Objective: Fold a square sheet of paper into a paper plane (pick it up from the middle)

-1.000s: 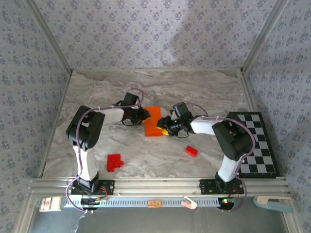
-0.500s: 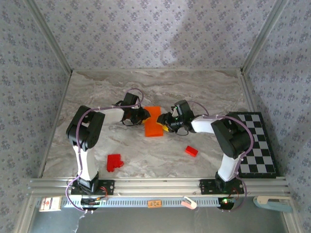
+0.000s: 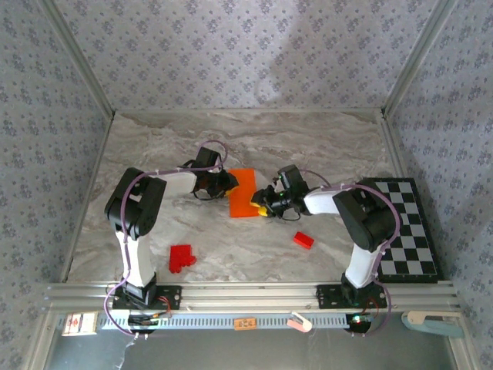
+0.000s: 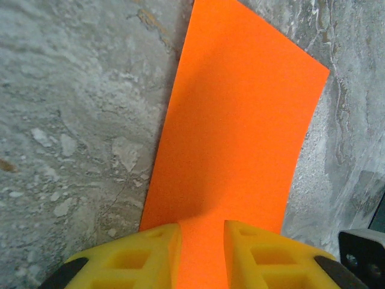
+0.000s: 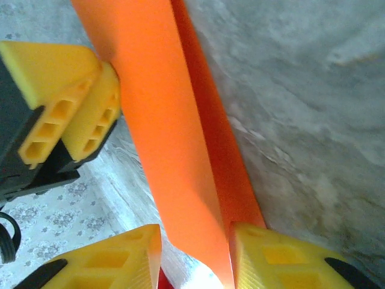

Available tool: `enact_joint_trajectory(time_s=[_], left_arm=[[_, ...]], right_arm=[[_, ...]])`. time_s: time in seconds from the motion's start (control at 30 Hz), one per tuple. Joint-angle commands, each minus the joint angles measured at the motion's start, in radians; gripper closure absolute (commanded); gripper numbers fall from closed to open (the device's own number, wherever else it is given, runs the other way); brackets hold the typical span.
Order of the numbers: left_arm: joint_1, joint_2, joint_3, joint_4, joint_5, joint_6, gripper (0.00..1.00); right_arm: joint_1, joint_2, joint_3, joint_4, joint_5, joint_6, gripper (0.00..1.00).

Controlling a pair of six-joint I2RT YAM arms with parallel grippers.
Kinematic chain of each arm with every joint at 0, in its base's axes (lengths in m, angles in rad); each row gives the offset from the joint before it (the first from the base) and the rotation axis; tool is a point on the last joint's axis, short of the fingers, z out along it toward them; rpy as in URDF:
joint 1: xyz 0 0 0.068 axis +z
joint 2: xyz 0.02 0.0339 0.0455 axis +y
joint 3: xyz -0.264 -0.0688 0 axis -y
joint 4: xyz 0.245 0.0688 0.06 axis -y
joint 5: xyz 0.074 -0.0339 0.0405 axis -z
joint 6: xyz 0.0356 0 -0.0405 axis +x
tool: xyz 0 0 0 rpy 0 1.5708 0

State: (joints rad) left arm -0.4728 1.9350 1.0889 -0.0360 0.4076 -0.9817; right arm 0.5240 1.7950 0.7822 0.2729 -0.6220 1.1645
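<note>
Step in hand, by my read: an early lengthwise fold. The square sheet of paper [image 3: 243, 193] lies mid-counter [image 3: 323, 146] btwn the two arms and reads as a rectangle from above. The right wrist view shows two orange layers, upper flap lifted off the lower, so the fold looks unfinished and no crease is pressed. The left end effector [image 3: 225, 183] is at the sheet's left edge. In its own view the jaws stand narrowly apart w/ paper running btwn them, and I can't tell if it pinches or just pins. The right end effector [image 3: 264, 206] is at the right edge, jaws apart astride the raised flap, not clamped. Next move prob. calls for the right to close on that flap edge and carry it square onto the opposite edge while the left stops sliding, then press flat. Thin paper, so a skewed pull would likely wrinkle it.
</note>
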Motion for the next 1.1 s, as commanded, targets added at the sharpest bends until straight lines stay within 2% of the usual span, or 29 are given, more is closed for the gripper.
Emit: enact_joint_trajectory(time_s=[0.0,0.63,0.83,1.07], left_arm=[[-0.001,0.039,-0.038,-0.062,-0.023,-0.003,0.73],[0.006,0.027,-0.035,-0.048,0.004,0.01,0.73],[0.007,-0.031,-0.011,0.042,0.124,0.081,0.67],[0.011,-0.094,0.026,-0.009,0.064,0.183,0.62]], right_arm=[[0.001,-0.032,-0.014,-0.016,-0.022,0.02,0.67],[0.0,-0.062,0.005,-0.136,-0.003,-0.031,0.9],[-0.009,-0.075,0.065,-0.31,0.008,-0.119,0.99],[-0.019,-0.092,0.108,-0.423,0.01,-0.178,1.0]])
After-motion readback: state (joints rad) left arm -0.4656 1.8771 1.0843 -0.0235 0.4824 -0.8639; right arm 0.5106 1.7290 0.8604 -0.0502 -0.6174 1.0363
